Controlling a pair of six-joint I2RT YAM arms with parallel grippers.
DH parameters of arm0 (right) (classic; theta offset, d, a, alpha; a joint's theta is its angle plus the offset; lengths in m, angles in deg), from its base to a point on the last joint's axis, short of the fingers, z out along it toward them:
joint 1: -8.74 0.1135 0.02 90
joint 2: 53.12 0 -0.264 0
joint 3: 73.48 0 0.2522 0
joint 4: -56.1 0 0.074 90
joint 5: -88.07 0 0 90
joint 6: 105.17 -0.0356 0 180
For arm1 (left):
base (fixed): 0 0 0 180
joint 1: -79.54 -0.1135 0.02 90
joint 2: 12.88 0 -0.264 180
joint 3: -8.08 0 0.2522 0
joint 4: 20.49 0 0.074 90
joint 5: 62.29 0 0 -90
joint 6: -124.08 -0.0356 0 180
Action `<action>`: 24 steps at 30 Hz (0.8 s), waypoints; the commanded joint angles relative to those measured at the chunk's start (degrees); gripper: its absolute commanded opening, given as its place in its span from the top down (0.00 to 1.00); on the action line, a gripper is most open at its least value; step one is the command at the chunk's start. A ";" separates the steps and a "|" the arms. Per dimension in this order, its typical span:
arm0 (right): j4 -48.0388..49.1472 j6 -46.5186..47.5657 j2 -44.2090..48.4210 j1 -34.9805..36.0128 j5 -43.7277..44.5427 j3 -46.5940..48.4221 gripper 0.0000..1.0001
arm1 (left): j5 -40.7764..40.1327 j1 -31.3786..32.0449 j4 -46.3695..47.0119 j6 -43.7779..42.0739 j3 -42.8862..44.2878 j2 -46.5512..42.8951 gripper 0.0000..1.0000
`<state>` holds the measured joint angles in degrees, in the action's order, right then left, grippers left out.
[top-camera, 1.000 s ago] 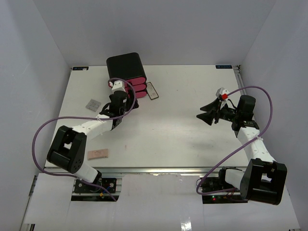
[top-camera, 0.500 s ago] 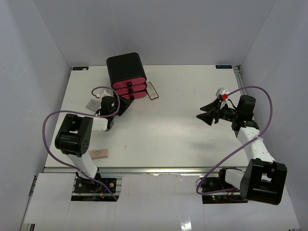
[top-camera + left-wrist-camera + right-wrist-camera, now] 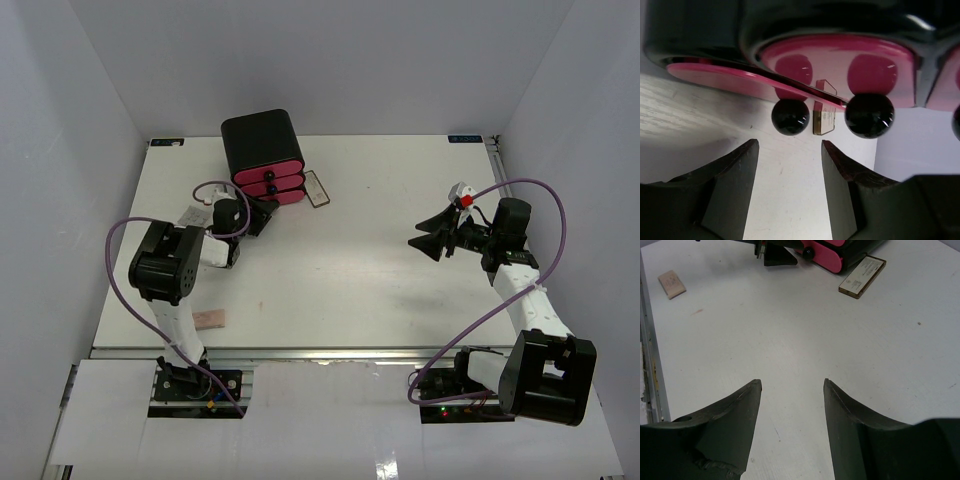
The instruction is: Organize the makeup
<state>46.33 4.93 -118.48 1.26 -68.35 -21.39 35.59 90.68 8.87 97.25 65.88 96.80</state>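
My left gripper (image 3: 263, 214) is open and empty, low over the table right in front of the black box with pink drawers (image 3: 262, 150). In the left wrist view my open jaws (image 3: 790, 145) face the round black drawer knobs (image 3: 790, 117). A flat rectangular compact (image 3: 317, 188) lies just right of the box and shows between the knobs (image 3: 823, 114). A small grey palette (image 3: 191, 216) lies beside my left arm. A beige-pink pad (image 3: 209, 319) lies near the front left edge. My right gripper (image 3: 430, 238) is open and empty above the table's right half. No lipsticks or bottles are in view.
The right wrist view shows the compact (image 3: 862, 276), the pad (image 3: 672, 283), the pink drawers (image 3: 832, 249) and my left gripper (image 3: 777, 256) far ahead of my open right jaws (image 3: 792, 385). Purple cables loop off both arms. White walls enclose the table.
My left arm has folded in, its elbow rising toward the box, while the gripper stays at the drawer fronts. The drawer knobs now show uncovered. The right arm has not moved.
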 commanded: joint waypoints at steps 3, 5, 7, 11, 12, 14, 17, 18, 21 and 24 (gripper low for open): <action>-0.02 1.25 -0.19 0.02 -1.35 0.60 0.40 | -3.32 -0.51 2.33 6.41 2.51 2.67 0.38; -0.10 1.34 -0.27 0.02 -1.41 0.61 0.40 | -3.91 -0.48 2.71 7.25 2.91 3.30 0.39; -0.19 1.47 -0.42 0.02 -1.44 0.67 0.40 | -4.13 -0.44 2.69 7.79 3.55 3.94 0.40; -0.30 1.63 -0.55 0.02 -1.35 0.79 0.40 | -4.97 -0.51 3.04 8.91 3.84 4.62 0.40; -0.30 1.67 -0.55 0.02 -1.35 0.79 0.40 | -5.09 -0.51 3.43 9.31 3.68 4.82 0.40; -0.30 1.69 -0.68 0.02 -1.35 0.79 0.40 | -5.05 -0.47 4.44 10.06 3.35 5.09 0.41; -0.32 1.69 -0.82 0.02 -1.35 0.77 0.40 | -5.12 -0.44 4.41 11.67 3.47 5.95 0.41; -0.35 1.69 -0.82 0.02 -1.35 0.73 0.40 | -5.22 -0.47 4.07 12.08 3.70 6.22 0.41; -0.39 1.69 -0.78 0.02 -1.35 0.78 0.40 | -5.47 -0.47 3.58 12.96 4.57 7.22 0.43; -0.35 1.69 -0.82 0.07 -1.35 0.73 0.40 | -5.59 -0.51 3.66 13.18 4.95 7.81 0.51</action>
<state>45.46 5.90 -119.18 1.26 -68.35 -21.39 31.58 90.52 13.13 109.39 69.51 103.57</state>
